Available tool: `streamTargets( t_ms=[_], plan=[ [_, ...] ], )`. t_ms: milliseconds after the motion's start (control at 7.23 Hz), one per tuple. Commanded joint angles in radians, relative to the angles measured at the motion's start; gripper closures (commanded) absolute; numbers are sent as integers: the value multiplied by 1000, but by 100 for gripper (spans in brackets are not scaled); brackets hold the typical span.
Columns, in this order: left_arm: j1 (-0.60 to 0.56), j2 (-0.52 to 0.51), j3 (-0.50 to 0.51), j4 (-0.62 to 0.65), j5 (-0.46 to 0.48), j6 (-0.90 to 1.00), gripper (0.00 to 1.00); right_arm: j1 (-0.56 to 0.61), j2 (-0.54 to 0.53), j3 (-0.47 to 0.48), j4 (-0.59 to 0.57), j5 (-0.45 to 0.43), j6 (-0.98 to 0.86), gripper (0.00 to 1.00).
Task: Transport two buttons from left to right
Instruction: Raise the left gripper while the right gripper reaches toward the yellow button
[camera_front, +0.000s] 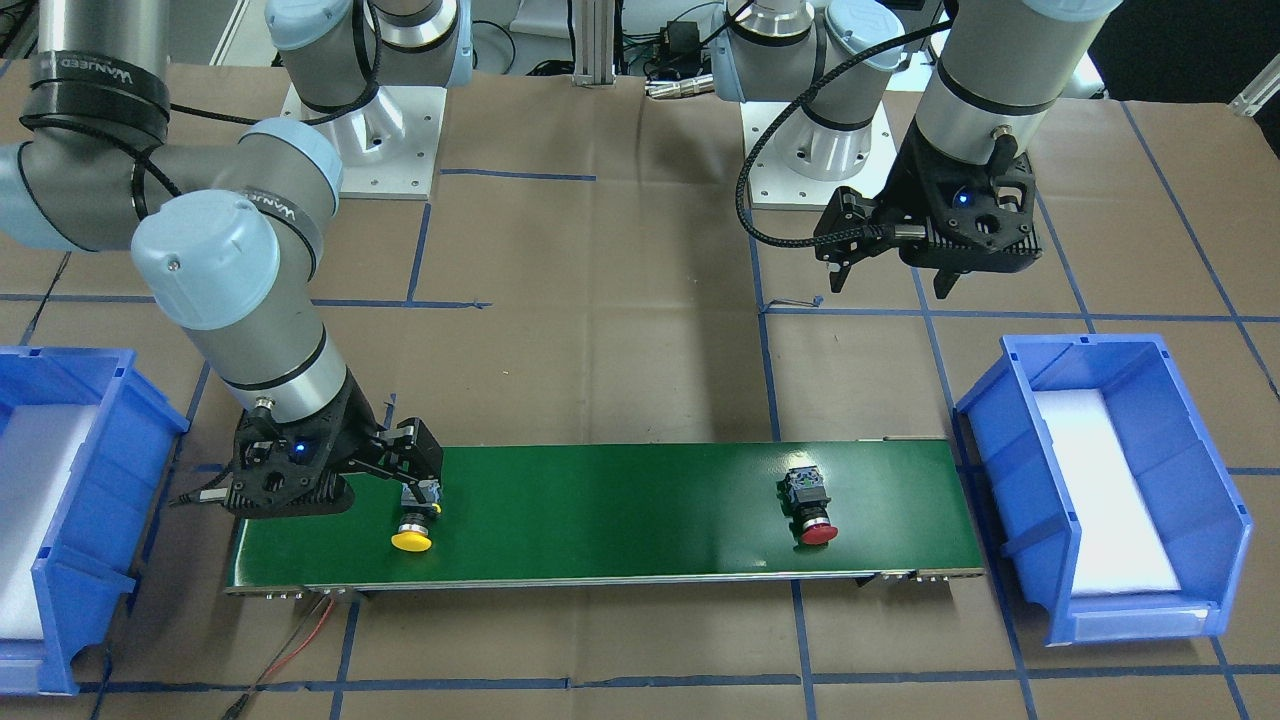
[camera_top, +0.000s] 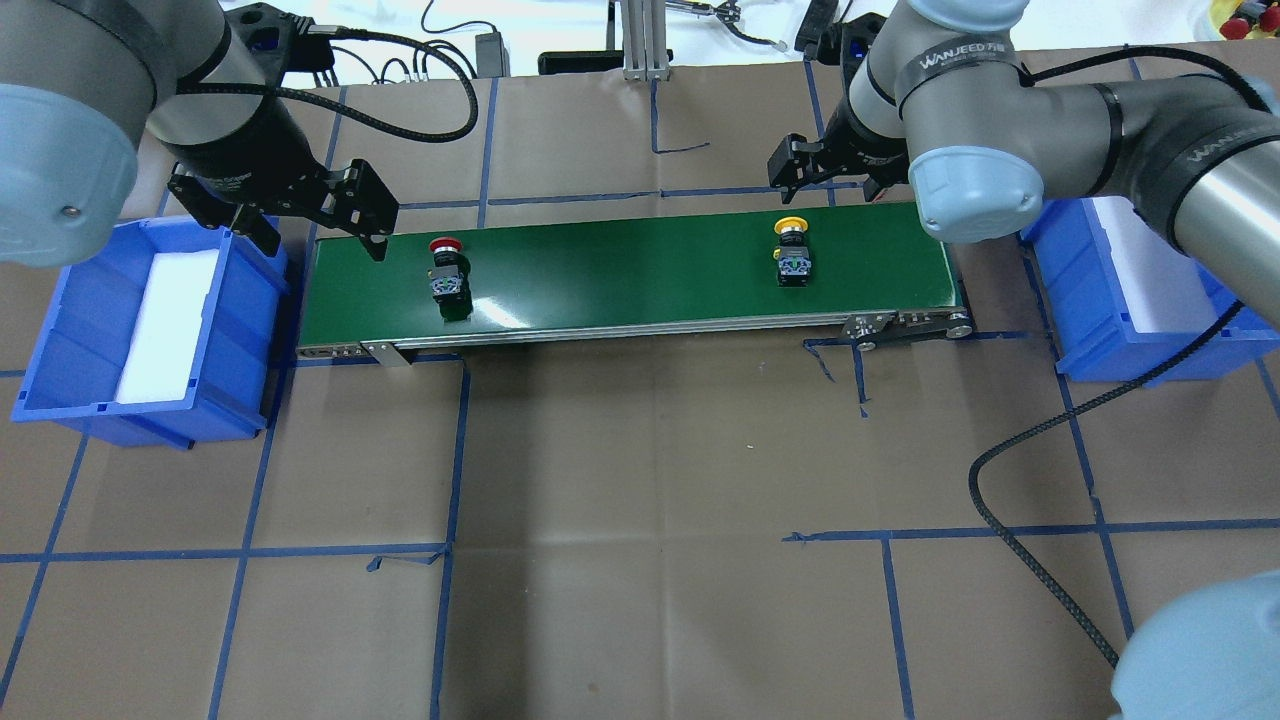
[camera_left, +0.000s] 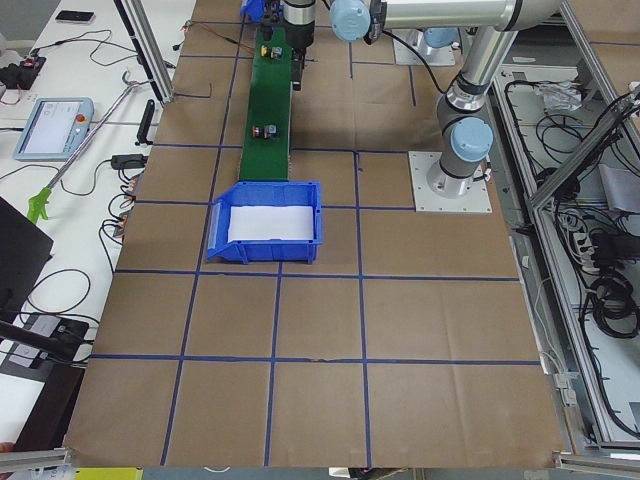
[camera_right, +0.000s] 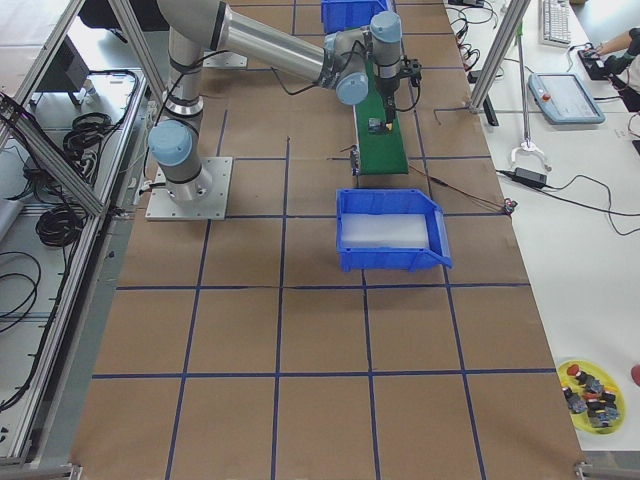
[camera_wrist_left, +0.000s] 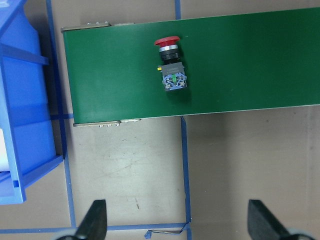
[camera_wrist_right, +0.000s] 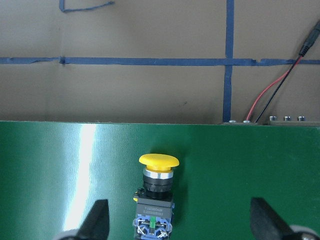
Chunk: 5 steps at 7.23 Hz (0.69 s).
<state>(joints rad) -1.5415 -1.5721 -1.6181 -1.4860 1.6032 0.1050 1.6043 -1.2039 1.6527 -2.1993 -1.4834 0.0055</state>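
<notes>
Two buttons lay on the green belt (camera_top: 620, 270) when I checked my feeds. My right pincer (camera_wrist_right: 180, 222) hung with its fingers spread wide. The yellow button (camera_wrist_right: 158, 187) lay on its side between them, clear of both as far as the wrist view showed, its cap pointing ahead of the pincer toward the belt's edge. My left pincer (camera_wrist_left: 178, 220) was spread too and held nothing. Brown paper (camera_top: 640, 500) lay under it, and the red button (camera_wrist_left: 170, 67) lay ahead of it on the belt, well apart from the fingers.

Blue tape (camera_top: 460, 450) marked the paper into a grid across the whole table. A blue bin (camera_top: 230, 330) with a white lining stood just beside the left pincer, and a second bin (camera_top: 1100, 340) sat past the right pincer at the belt's other end.

Aluminium posts (camera_left: 145, 55) framed the table, and cables (camera_left: 600, 250) hung behind the arm bases. A pendant (camera_left: 50, 128) rested on a side bench, and a yellow dish (camera_right: 592, 392) of small parts sat off the paper.
</notes>
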Motion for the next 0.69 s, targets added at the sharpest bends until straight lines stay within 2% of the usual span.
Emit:
streamTargets(
  t_ms=[0,553],
  plan=[
    [0,1,-2,1,-2,-2,0,2,38,4,0,-32,1,0],
    [0,-5,-2,1,-5,-2,0,2,82,7,-8,-34,7,3]
  ],
)
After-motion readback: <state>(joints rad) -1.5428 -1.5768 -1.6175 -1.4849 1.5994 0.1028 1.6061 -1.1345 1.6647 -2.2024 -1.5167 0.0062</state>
